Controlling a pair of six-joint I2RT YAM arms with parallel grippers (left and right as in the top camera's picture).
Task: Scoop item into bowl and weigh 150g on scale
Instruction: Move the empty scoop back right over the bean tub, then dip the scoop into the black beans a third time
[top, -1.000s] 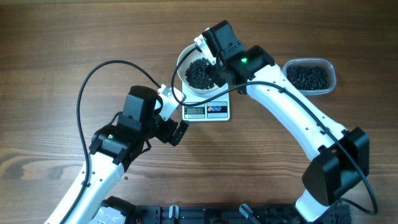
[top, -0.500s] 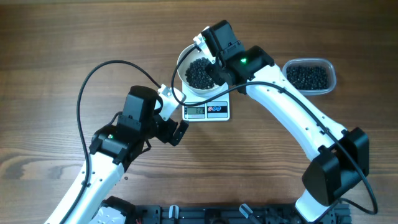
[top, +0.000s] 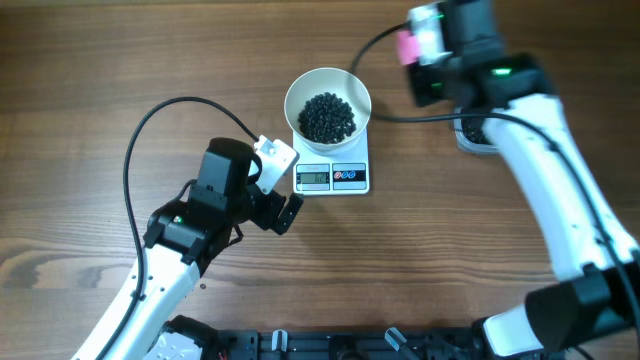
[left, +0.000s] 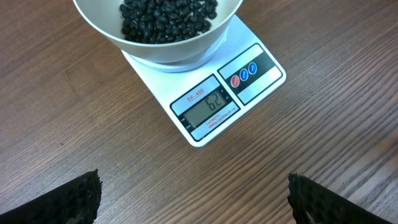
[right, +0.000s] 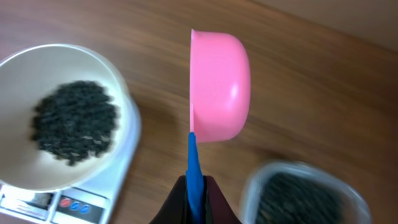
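Overhead, the scale (top: 333, 172) is a flat, nearly square slab of white plastic on the brown wood-grain table (top: 100, 60). The round, smooth white bowl (top: 300, 90) sits on its platform, holding a grainy heap of tiny glossy black beans (top: 327, 116).

From the left wrist view, the grey display at the scale's front edge reads what looks like 62, under the small print "SF-400", with one red and two blue round buttons beside it.

The left gripper (left: 199, 205) hangs in front of the scale, its ribbed black fingers spread wide with nothing between them. To the right of the scale, the right gripper (right: 194, 193) is clamped on the blue handle of a smooth pink plastic scoop (right: 217, 87), turned on edge beside the bowl. A clear plastic tub (right: 298, 193) of beans lies further right.
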